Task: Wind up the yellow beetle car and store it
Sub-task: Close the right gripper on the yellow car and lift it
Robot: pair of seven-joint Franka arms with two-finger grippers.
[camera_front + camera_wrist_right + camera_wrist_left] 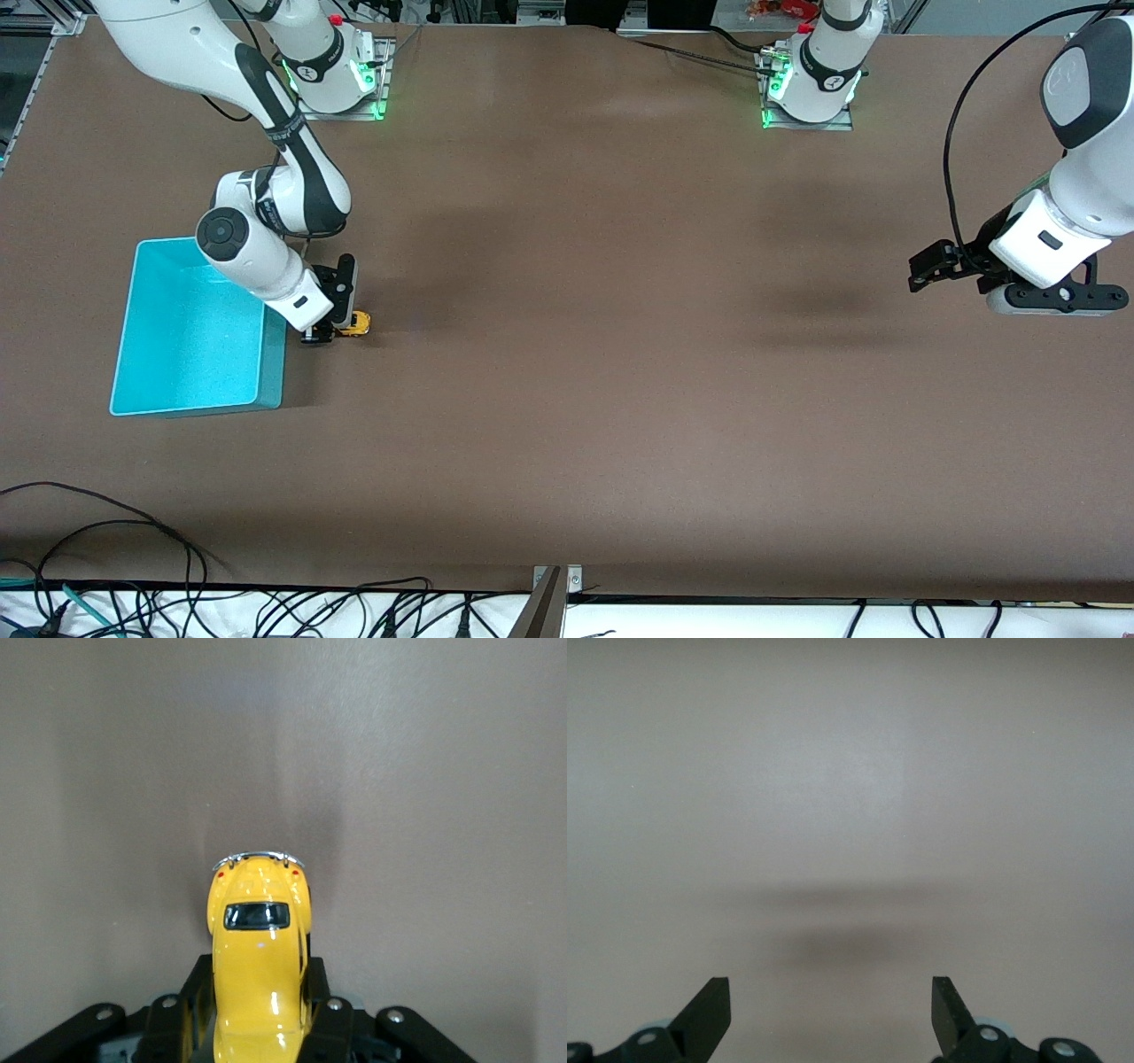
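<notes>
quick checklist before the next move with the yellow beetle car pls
1. Grip on the yellow beetle car: ok. The right end effector has a finger on each side of the body.
2. Car level: ok. In the right wrist view it sits straight between the fingers.
3. Car on the table or lifted: cannot tell.
4. Turquoise bin within reach: ok. It stands right beside the car, at the right arm's end of the table, and nothing shows inside it.
5. Left end effector out of the way: ok. It is open, holds nothing and waits over bare table at the left arm's end.
6. Car wound up: cannot tell.
</notes>
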